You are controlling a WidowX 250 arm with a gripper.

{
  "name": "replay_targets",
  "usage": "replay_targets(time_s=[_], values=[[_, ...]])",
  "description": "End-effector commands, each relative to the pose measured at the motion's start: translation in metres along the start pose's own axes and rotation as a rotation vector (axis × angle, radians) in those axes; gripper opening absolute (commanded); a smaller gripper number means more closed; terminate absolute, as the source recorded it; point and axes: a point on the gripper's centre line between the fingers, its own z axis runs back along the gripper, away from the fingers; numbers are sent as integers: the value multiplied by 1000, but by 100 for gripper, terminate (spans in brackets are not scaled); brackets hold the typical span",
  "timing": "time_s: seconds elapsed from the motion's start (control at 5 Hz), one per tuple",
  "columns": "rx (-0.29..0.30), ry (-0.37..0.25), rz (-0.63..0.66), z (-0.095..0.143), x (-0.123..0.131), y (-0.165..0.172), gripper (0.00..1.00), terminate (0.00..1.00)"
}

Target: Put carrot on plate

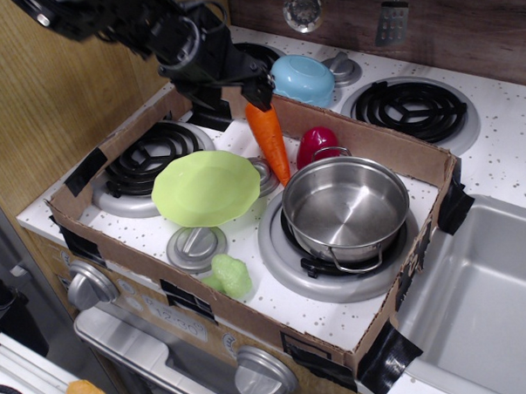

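The carrot is bright orange. At its eight o'clock the plate is plain lime green. A lumpy toy vegetable at the plate's six o'clock is paler green. The pot is shiny steel, the toy at its eleven o'clock dark red. The bowl is light blue. The bench is white with dark speckles, the cardboard tray brown with black tape patches. The gripper is black.

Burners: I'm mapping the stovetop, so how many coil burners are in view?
4: front left beside the plate, under the steel pot, back right, back left mostly hidden behind the gripper.
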Motion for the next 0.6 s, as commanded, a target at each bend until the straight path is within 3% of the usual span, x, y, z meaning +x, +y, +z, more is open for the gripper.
replay_targets(time_s=[0.0, 0.2, 0.4], values=[[4, -89, 80, -15, 13, -14, 100, 0], [20, -69, 115, -17, 3, -17, 100, 0], [5, -49, 101, -16, -1, -15, 0, 0]])
